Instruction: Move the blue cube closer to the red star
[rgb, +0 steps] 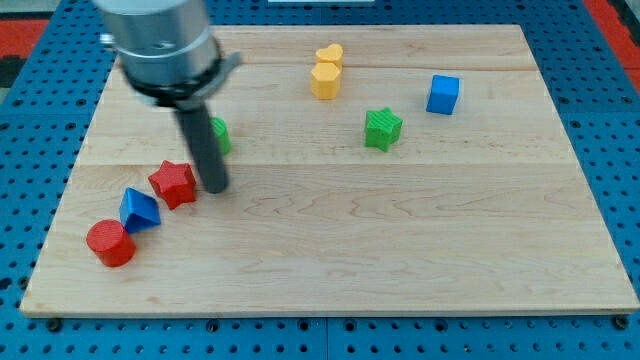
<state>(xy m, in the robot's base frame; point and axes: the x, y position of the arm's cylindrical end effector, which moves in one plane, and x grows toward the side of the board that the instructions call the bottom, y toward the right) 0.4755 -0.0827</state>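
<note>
My tip (215, 187), a bare rod end effector holding nothing, sits just right of the red star (174, 183); blue cube (443, 94) far up-right, unmoved, push still undone.

The blue cube (443, 94) sits upright near the worktop's top-right corner, well apart from the red star (173, 183), which lies flat near the left edge, toward the bottom-left corner.
</note>
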